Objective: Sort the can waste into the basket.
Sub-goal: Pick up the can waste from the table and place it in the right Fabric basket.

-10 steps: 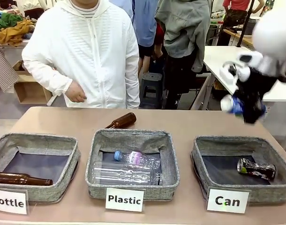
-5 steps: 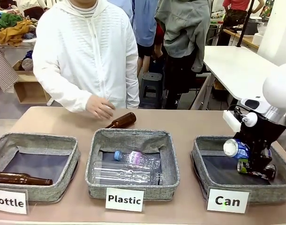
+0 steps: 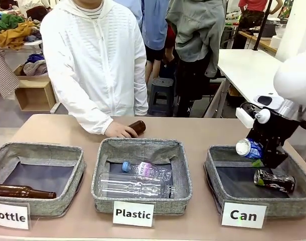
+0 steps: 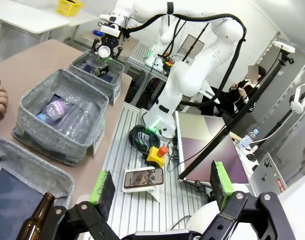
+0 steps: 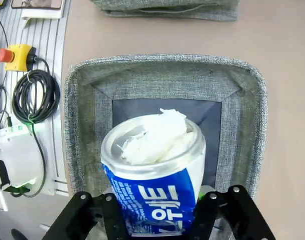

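The blue can (image 3: 248, 148) with white lettering sits between the fingers of my right gripper (image 3: 259, 154), hanging just above the grey basket (image 3: 273, 208) behind the "Can" sign (image 3: 243, 215). In the right wrist view the blue can (image 5: 152, 170) stands mouth-up between the closed-in jaws of the right gripper (image 5: 157, 212), over the basket (image 5: 162, 75). A black can (image 3: 274, 181) lies on the basket's dark bottom at the right. My left gripper (image 4: 162, 185) is open and holds nothing, off the table's side.
The "Plastic" basket (image 3: 143, 146) holds clear bottles, and the "Bottle" basket (image 3: 37, 148) holds a brown bottle (image 3: 22, 191). Behind them a person's hand (image 3: 120, 131) rests on another brown bottle (image 3: 138, 126). Another table (image 3: 253, 70) stands at far right.
My right gripper came down with the blue can from high at the right to over the Can basket, then rose slightly. The person's hand reached onto the brown bottle.
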Controlling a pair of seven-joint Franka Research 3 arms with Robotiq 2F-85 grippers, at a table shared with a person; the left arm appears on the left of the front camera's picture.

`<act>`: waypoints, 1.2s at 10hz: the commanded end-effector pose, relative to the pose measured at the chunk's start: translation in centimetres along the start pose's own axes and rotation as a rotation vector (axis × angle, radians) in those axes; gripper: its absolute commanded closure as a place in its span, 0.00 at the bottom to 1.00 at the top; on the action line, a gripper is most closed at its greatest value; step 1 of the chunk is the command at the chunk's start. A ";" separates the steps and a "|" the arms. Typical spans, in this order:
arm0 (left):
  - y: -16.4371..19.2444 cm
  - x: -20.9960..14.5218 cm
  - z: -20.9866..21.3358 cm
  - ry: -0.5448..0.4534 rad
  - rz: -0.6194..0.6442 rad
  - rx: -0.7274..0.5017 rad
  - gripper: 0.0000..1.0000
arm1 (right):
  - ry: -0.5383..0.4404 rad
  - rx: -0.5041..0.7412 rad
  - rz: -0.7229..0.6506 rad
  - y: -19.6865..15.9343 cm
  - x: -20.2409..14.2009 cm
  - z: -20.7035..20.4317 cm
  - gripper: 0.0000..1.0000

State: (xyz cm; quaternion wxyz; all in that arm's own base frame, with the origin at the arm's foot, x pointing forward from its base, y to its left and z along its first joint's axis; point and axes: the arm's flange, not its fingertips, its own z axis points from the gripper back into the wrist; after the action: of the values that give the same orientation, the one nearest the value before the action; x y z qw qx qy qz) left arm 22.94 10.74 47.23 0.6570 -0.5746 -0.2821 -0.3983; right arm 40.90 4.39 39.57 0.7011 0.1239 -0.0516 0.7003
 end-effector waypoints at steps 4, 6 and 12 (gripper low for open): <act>-0.1 0.0 0.1 -0.003 -0.003 0.001 0.00 | 0.079 0.034 -0.045 -1.3 -0.7 0.3 0.00; -0.1 0.0 0.1 -0.003 -0.003 0.001 0.00 | 0.104 0.056 -0.036 -2.5 -0.7 0.2 0.00; -0.1 0.0 0.1 -0.003 -0.003 0.001 0.00 | -0.911 0.049 -0.691 -7.6 -1.0 5.6 0.00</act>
State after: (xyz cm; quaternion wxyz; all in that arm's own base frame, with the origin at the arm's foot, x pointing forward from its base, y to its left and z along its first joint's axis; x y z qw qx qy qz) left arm 22.94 10.73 47.21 0.6569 -0.5748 -0.2820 -0.3982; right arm 48.16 3.40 43.34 0.8015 0.2746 -0.1278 0.5157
